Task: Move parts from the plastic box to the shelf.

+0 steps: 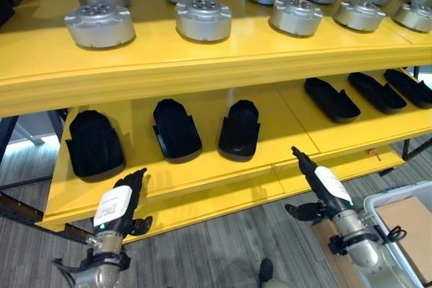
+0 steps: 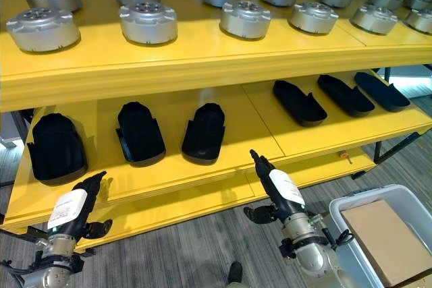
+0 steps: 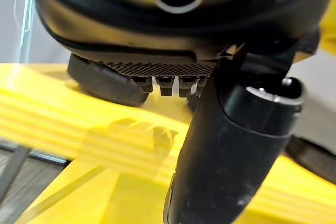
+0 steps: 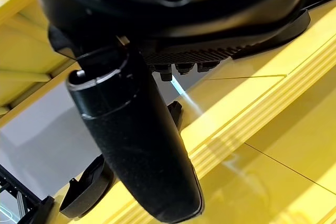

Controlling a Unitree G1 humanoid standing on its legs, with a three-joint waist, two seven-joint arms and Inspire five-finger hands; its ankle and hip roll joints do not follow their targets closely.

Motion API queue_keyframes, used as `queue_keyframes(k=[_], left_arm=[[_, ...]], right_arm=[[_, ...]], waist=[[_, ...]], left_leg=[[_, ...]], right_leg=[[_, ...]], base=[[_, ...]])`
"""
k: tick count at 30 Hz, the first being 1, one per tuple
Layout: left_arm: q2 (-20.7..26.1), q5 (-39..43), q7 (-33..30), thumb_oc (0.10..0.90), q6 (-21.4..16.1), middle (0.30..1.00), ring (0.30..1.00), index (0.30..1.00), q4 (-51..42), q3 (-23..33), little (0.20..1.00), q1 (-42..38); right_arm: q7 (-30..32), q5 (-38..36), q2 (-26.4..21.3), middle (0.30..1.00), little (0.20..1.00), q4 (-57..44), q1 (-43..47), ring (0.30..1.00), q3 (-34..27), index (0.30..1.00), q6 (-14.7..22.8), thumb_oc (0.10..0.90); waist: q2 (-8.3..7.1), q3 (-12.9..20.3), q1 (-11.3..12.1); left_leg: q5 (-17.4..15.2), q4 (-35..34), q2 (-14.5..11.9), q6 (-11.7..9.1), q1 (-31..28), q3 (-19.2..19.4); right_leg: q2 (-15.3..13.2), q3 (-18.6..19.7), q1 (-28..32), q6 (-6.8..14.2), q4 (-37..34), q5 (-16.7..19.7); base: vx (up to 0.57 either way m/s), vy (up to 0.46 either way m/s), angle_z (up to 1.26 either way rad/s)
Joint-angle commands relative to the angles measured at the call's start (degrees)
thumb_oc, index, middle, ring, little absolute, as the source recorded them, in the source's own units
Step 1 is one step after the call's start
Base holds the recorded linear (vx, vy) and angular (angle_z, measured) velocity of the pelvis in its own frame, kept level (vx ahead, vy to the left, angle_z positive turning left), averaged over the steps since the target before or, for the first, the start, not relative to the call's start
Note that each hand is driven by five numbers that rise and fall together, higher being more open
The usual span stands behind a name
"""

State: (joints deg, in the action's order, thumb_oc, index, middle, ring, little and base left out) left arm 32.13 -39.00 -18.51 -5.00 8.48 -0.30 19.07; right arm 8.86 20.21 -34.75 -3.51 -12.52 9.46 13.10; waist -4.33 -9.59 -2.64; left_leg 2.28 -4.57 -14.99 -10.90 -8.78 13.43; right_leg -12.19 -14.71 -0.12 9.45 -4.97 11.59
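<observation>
Both hands are empty. The left hand (image 1: pixel 120 202) hangs just in front of the lower shelf's front edge (image 1: pixel 202 197), fingers straight and pointing up toward the shelf, thumb out to the side. The right hand (image 1: pixel 317 183) is also straight-fingered and relaxed, thumb spread, fingertips reaching the same edge further along.

The plastic box (image 2: pixel 378 234) sits low, beside and behind the right hand. A brown cardboard sheet (image 2: pixel 388 237) covers what can be seen of its inside, so I cannot tell whether any parts lie in it.

Risks, as I judge them:
- Both hands are close to the shelf lip. A lift or a turn toward the box could knock fingers against the edge.
- The nearest black tray (image 1: pixel 94 143) lies just beyond the left fingertips. A forward push could shove it back or skew it.
- The right arm must swing down and back to the box; the box wall is close to that wrist, and a clip could shift the box.
- With the box's contents hidden, a blind reach might close on cardboard.

Counts:
- Six black moulded trays on the lower shelf: three ahead of the left hand, three beyond the right hand (image 1: pixel 331 99).
- About twenty round silver metal housings (image 1: pixel 202 19) on the upper shelf, some cut off at the edges.
- One box.
</observation>
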Motion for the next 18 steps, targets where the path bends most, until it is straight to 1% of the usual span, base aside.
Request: queue_keyframes(k=[1,5,13,14,15,18], left_arm=[[3.18,-1.80,-4.88,0.900,-0.32,1.000,1.000,1.000,-2.08,2.65,1.000,-6.33],[2.65,-2.17,-6.11,0.900,0.78,1.000,1.000,1.000,1.51,2.22,1.000,-7.32],[2.77,-3.25,-9.53,0.900,4.50,1.000,1.000,1.000,8.66,2.13,1.000,-11.63],[2.63,-2.81,-10.29,0.900,4.89,1.000,1.000,1.000,9.98,2.24,1.000,-12.59],[2.82,-3.06,-11.43,0.900,6.16,1.000,1.000,1.000,12.69,1.71,1.000,-14.32],[3.27,-3.47,-12.36,0.900,7.24,1.000,1.000,1.000,13.54,1.64,1.000,-15.89]], right_arm=[[4.99,-0.37,-1.11,1.000,1.000,-3.52,6.36,1.000,-3.38,1.000,3.40,0.900],[5.35,-0.30,-1.21,1.000,1.000,-3.34,6.27,1.000,-3.48,1.000,3.56,0.900],[5.82,-0.83,-1.48,1.000,1.000,-2.87,7.09,1.000,-2.89,1.000,3.79,0.900],[5.87,-0.97,-1.43,1.000,1.000,-2.70,7.46,1.000,-2.59,1.000,3.85,0.900],[5.98,-1.13,-1.54,1.000,1.000,-2.61,7.94,1.000,-2.00,1.000,3.90,0.900],[6.30,-1.41,-1.58,1.000,1.000,-2.18,8.51,1.000,-1.55,1.000,3.97,0.900]], waist=[[-2.21,-0.89,0.44],[-2.44,-1.06,0.41],[-3.23,-1.63,0.42],[-3.38,-1.69,0.41],[-3.70,-1.77,0.33],[-4.21,-2.02,0.46]], left_leg=[[-2.31,-0.36,0.42,3.36,-0.90,-1.59],[-2.29,-0.30,0.44,3.35,-0.78,-1.64],[-2.20,-0.15,0.50,3.36,-0.37,-1.56],[-2.14,-0.10,0.43,3.34,-0.23,-1.58],[-2.12,-0.04,0.50,3.34,-0.17,-1.53],[-2.15,0.07,0.51,3.34,0.12,-1.60]], right_leg=[[-3.84,-3.46,5.39,2.52,4.68,-6.43],[-3.98,-3.50,5.11,2.54,4.85,-6.37],[-3.99,-3.53,4.60,2.66,5.31,-6.46],[-4.01,-3.54,4.41,2.66,5.40,-6.43],[-3.95,-3.40,4.20,2.68,5.58,-6.41],[-4.07,-3.37,3.86,2.78,5.73,-6.40]], base=[[0.00,0.000,0.00],[0.00,0.000,0.00],[0.00,0.006,0.04],[0.00,0.000,0.00],[0.00,0.013,-0.03],[0.00,0.006,-0.02]])
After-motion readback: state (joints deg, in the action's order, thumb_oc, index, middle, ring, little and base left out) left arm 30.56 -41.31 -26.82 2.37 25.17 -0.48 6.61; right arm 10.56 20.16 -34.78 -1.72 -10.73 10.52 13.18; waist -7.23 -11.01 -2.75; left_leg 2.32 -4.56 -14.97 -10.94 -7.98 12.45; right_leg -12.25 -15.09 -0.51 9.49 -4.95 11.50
